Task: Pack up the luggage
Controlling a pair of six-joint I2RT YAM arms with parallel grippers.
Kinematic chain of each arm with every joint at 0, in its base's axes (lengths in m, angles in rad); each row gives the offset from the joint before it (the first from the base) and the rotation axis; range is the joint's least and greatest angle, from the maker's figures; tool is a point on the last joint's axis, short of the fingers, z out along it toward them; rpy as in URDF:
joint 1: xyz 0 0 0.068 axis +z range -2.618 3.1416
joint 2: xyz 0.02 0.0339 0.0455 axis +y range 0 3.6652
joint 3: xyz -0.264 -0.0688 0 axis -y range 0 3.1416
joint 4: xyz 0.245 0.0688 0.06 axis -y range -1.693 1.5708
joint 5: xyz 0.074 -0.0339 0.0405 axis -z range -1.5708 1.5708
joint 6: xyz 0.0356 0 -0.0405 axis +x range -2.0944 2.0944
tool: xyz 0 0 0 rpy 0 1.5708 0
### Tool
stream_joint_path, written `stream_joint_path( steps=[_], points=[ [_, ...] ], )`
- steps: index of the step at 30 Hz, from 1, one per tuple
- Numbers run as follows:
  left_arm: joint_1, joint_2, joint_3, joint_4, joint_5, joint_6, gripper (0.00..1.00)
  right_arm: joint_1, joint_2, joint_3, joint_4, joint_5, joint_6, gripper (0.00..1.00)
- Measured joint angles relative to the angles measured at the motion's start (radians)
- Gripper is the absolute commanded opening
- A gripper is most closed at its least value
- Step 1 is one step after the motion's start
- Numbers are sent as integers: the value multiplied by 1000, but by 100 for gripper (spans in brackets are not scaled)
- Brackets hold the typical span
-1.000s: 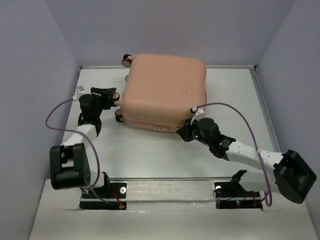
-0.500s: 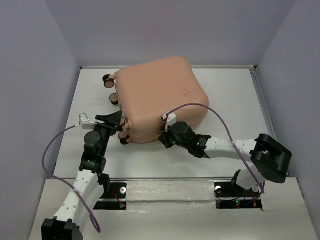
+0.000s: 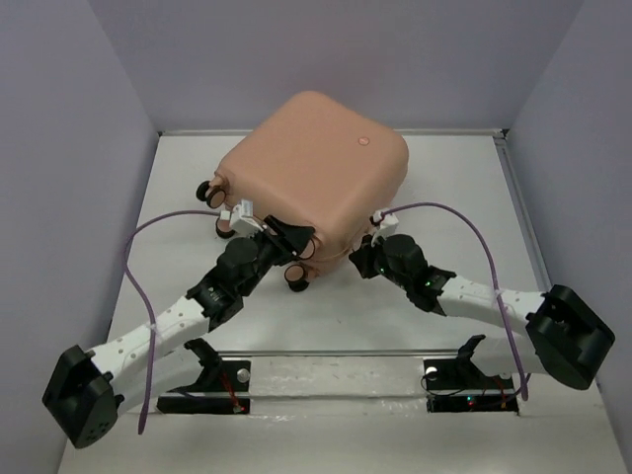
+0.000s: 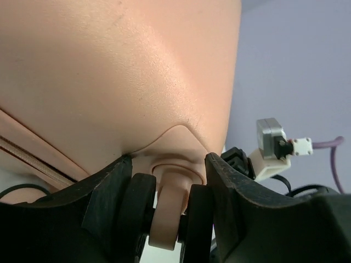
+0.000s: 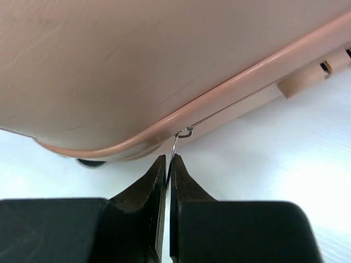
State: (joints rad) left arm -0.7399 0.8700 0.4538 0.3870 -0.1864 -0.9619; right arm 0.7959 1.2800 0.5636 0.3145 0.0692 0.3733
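Note:
The luggage (image 3: 316, 168) is a peach-pink hard-shell suitcase lying closed and turned at an angle on the white table (image 3: 326, 316). Its round dimple (image 3: 362, 140) faces up. At the near left corner, my left gripper (image 3: 299, 255) is shut on a caster wheel (image 4: 164, 219); the left gripper (image 4: 167, 159) has a finger pressed against each side of that wheel under the shell (image 4: 109, 71). Along the near edge, my right gripper (image 3: 363, 259) is shut on the thin metal zipper pull (image 5: 175, 143). The right gripper (image 5: 168, 159) sits just below the luggage seam (image 5: 230, 93).
Two more caster wheels (image 3: 209, 191) stick out on the luggage's left side. Purple cables (image 3: 148, 237) loop from both wrists. Lilac walls enclose the table on three sides, and a metal rail (image 3: 518, 207) runs along its right edge. The arm bases (image 3: 207, 380) stand at the near edge.
The luggage has turned counter-clockwise, bringing its wheel side toward the near left. My left arm swung the near corner wheel to the right and nearer. The right gripper stayed at the near seam.

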Motion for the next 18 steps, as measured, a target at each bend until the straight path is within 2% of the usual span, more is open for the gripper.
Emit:
stream_joint_path(
  steps=[3, 8, 12, 18],
  points=[
    [-22, 195, 140, -28, 42, 54, 6, 40, 5, -62, 115, 154, 37, 7],
    [-11, 352, 349, -169, 120, 150, 6, 57, -21, -116, 194, 294, 53, 7],
    [9, 441, 451, -226, 232, 197, 6, 68, -135, -169, 146, 349, 48, 7],
    [48, 460, 477, -217, 354, 236, 6, 101, -303, -187, -31, 357, 26, 7]
  ],
)
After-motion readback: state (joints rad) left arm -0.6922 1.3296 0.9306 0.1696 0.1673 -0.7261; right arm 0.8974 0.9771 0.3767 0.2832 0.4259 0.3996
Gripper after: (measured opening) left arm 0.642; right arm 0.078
